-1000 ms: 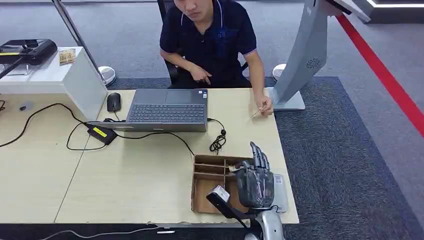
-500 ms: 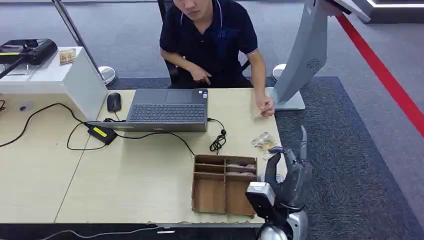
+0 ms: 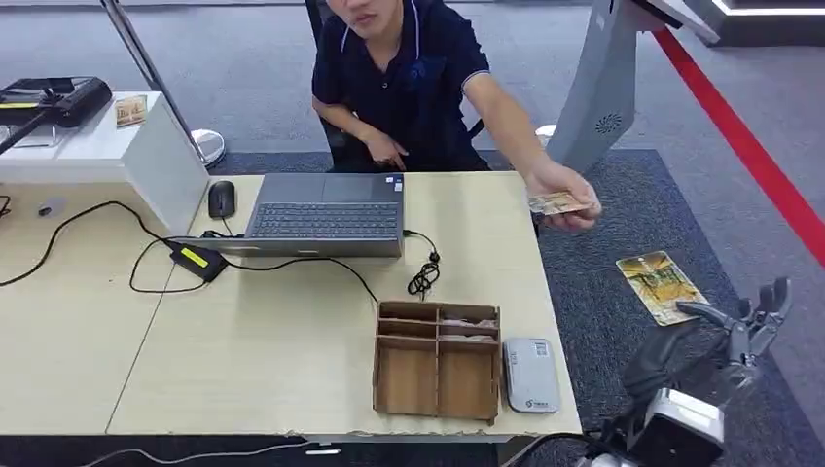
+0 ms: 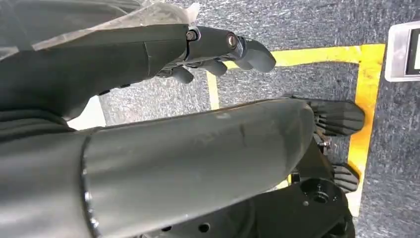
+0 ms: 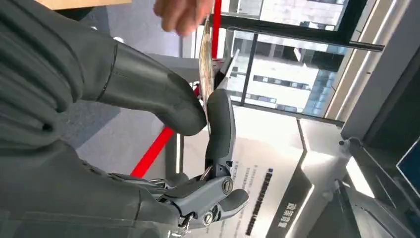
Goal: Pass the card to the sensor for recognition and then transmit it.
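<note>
Card (image 3: 660,285) sits pinched between the right hand's (image 3: 736,326) thumb and a finger out beside the table (image 3: 292,360), so carry it level toward the person's hand (image 3: 564,206) (left hand (image 4: 218,49) hangs open, holding nothing).

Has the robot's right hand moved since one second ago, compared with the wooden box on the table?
Yes. The right hand was over the wooden box before; now it is off the table's right edge, above the carpet, pinching a yellow card.
</note>
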